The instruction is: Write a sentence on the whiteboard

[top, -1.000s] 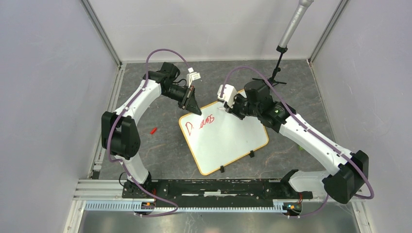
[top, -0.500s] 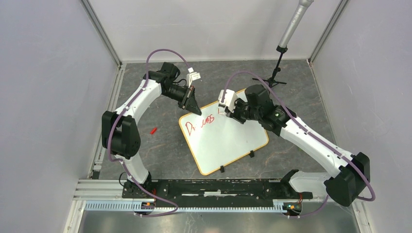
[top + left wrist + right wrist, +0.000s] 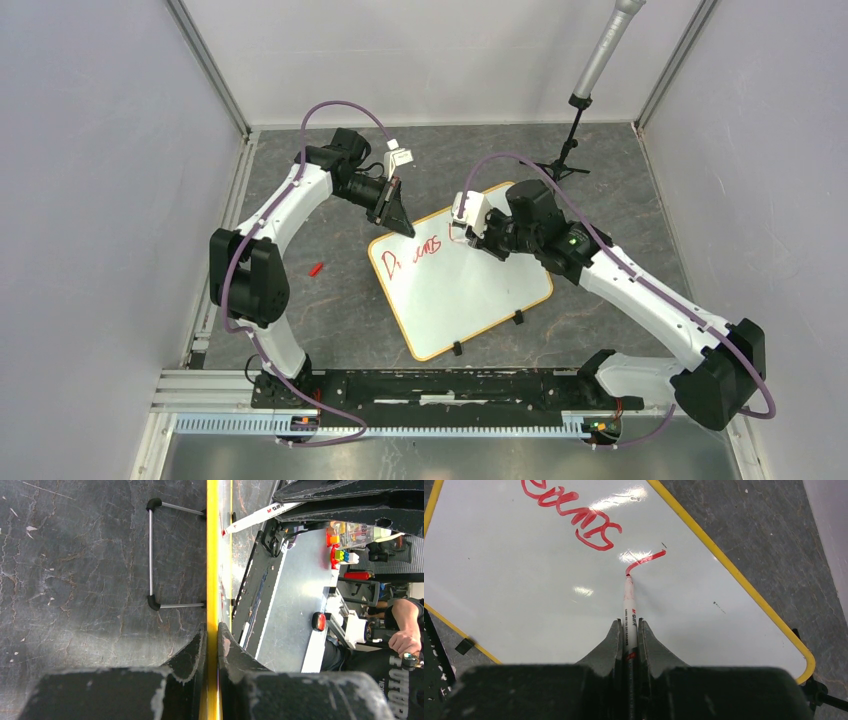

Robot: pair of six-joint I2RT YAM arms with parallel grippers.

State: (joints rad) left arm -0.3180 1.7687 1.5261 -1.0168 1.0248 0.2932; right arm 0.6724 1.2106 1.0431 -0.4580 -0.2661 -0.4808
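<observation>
Right jaws clamp red marker, tip touching whiteboard just right of unfinished sentence. I'd continue line toward desk's far right corner. Left jaws pinch yellow rim.

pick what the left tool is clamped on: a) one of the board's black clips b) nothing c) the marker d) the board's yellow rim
d: the left wrist view shows the left tool shut on the yellow rim of the board, while the marker sits in the right tool.
</observation>
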